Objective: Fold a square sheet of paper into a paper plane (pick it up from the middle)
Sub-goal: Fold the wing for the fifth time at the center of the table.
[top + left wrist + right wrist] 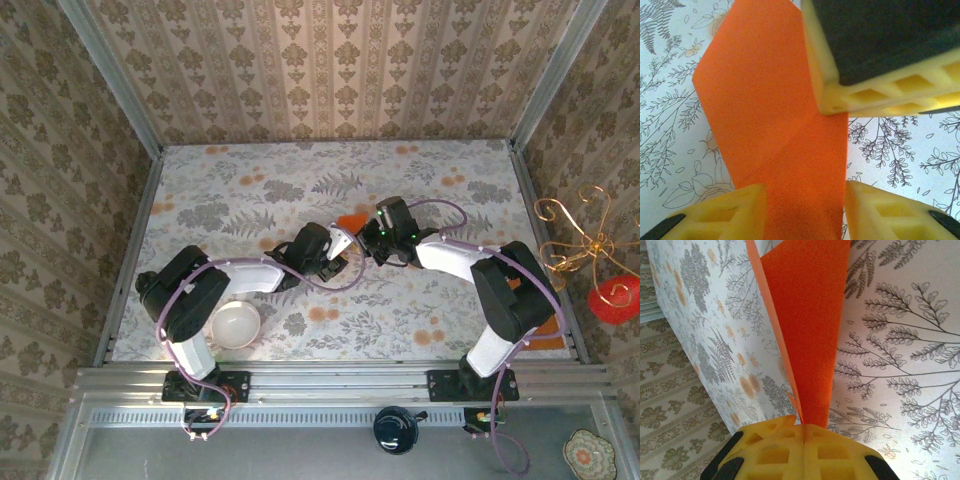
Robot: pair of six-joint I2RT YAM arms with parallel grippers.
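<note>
The bright orange sheet of paper (350, 220) is folded into a narrow layered shape and held above the middle of the table. My right gripper (805, 432) is shut on one end of it, and the layers (810, 315) fan out past its yellow fingers. My left gripper (805, 200) stands open astride the paper (770, 115), one yellow finger at each long edge. A finger of the right gripper (880, 95) lies over the paper's upper right part. From above, the left gripper (343, 240) and right gripper (372, 235) meet tip to tip.
A white bowl (236, 325) stands near the left arm's base. A duller orange rectangle (547, 340) lies at the right front, partly under the right arm. Patterned walls close in the floral table (250, 190) on three sides.
</note>
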